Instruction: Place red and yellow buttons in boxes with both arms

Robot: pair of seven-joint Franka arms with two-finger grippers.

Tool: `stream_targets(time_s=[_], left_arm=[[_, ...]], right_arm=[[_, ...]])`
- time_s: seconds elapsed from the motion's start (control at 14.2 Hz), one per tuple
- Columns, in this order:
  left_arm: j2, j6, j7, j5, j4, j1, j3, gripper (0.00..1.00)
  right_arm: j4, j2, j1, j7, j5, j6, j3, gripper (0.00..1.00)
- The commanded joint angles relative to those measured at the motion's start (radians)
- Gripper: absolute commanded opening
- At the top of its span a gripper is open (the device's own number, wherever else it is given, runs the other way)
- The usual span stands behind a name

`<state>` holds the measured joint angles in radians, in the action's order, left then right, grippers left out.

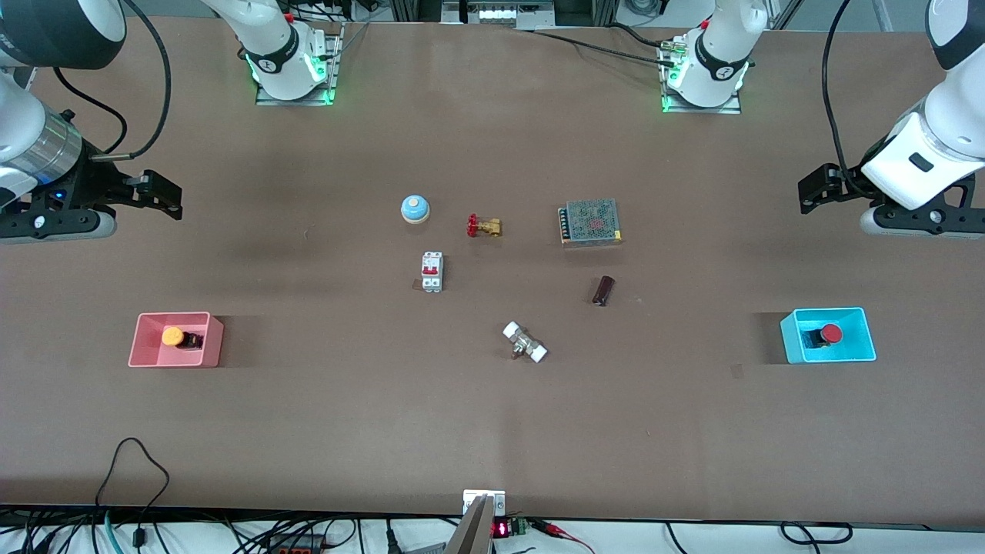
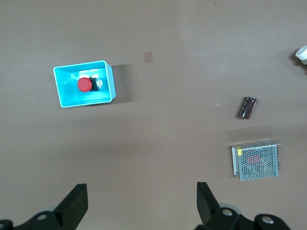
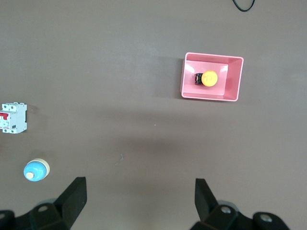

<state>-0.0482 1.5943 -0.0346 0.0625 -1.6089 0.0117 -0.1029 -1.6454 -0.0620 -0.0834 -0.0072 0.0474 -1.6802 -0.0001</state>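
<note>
The yellow button (image 1: 172, 336) lies in the pink box (image 1: 146, 358) toward the right arm's end of the table; the right wrist view shows the button (image 3: 209, 78) in that box (image 3: 230, 93). The red button (image 1: 830, 333) lies in the cyan box (image 1: 854, 355) toward the left arm's end; the left wrist view shows it (image 2: 84, 85) in that box (image 2: 64, 98). My right gripper (image 1: 161, 196) is open and empty, raised over bare table (image 3: 139, 199). My left gripper (image 1: 812, 192) is open and empty, raised over bare table (image 2: 142, 201).
In the middle of the table lie a blue dome bell (image 1: 415, 208), a brass valve with a red handle (image 1: 483, 226), a metal mesh power supply (image 1: 590, 221), a white circuit breaker (image 1: 432, 271), a dark cylinder (image 1: 603, 291) and a white-ended fitting (image 1: 525, 342).
</note>
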Motion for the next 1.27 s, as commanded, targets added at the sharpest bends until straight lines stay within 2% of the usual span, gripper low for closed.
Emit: stream_targets(time_s=[0.0,0.28,0.71,1.2], left_arm=[[0.004,-0.025,0.005,-0.009,0.018,0.002,0.000,1.00],[0.004,-0.025,0.005,-0.009,0.018,0.001,-0.004,1.00],[0.004,-0.025,0.007,-0.010,0.020,0.001,-0.003,1.00],[0.004,-0.025,0.007,-0.012,0.020,0.002,-0.003,1.00]], right_arm=[[0.032,-0.010,-0.007,0.006,-0.030,0.027,-0.008,1.00],[0.033,-0.021,-0.006,0.006,-0.035,0.022,-0.008,1.00],[0.105,-0.044,-0.013,0.006,-0.032,0.073,-0.014,1.00],[0.114,-0.048,-0.013,0.006,-0.030,0.085,-0.017,1.00]])
